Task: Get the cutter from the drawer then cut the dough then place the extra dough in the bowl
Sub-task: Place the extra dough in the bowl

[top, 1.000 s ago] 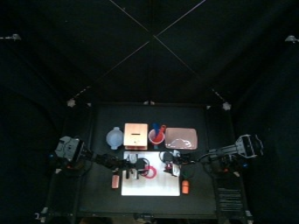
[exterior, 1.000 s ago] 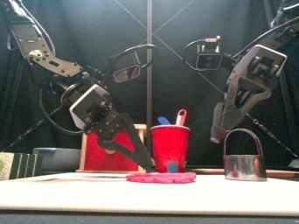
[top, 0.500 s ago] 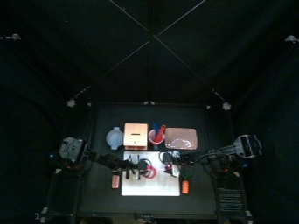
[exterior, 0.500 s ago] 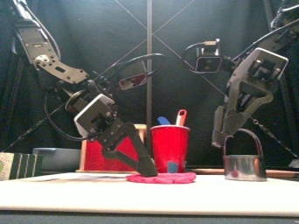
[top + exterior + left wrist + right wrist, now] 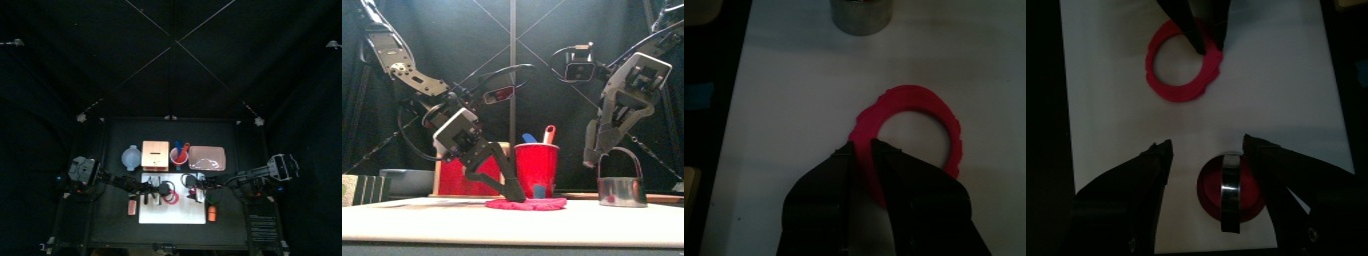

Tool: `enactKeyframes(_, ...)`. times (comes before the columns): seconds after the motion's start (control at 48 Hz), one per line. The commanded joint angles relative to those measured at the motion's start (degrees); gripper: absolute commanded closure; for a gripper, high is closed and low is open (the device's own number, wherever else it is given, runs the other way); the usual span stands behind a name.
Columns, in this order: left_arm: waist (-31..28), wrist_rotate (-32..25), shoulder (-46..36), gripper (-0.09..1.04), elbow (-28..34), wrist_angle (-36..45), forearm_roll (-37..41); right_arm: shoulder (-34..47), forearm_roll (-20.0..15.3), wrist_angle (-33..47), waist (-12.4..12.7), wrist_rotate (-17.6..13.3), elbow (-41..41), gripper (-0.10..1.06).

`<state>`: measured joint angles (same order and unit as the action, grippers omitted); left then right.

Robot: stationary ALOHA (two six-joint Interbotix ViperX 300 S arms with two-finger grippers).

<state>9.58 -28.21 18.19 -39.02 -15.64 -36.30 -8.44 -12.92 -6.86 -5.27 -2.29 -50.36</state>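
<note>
On the white board [image 5: 170,212] at the near middle of the surface lies the dough [image 5: 527,203], a red ring. The left end effector [image 5: 508,189] comes down onto its left edge. In the left wrist view its jaws are pinched together with the ring's rim between them. That view cuts off the near part of the ring behind the jaws.

Right of the dough on the board stands the cutter [image 5: 620,188], upright with its wire handle up. The right end effector [image 5: 1207,146] hangs just above it with its jaws spread wide and holds nothing. In the right wrist view the cutter sits between the jaws without touching either, and red shows inside it under the handle. I cannot tell how thick that piece is.

Behind the dough stands the cup [image 5: 537,170], with a blue and a red knife handle sticking out. The left end effector and the dough cover its foot in the front view. Farther left, the box [image 5: 454,172] is half hidden by the left arm, and the bowl [image 5: 402,182] stands beside it. The tray [image 5: 207,157] lies at the far right, and its contents are too small to make out.
</note>
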Motion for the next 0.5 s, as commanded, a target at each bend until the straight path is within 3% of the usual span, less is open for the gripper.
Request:
enactKeyframes(0.021,0.18,0.00,0.00,0.37,-0.35,1.41,-0.09,-0.70,0.00,0.44,0.26,0.09,1.14,0.06)
enactKeyframes(0.5,0.35,0.00,-0.97,0.43,-0.09,-1.05,0.00,-0.70,0.09,0.44,0.44,0.09,1.05,0.06)
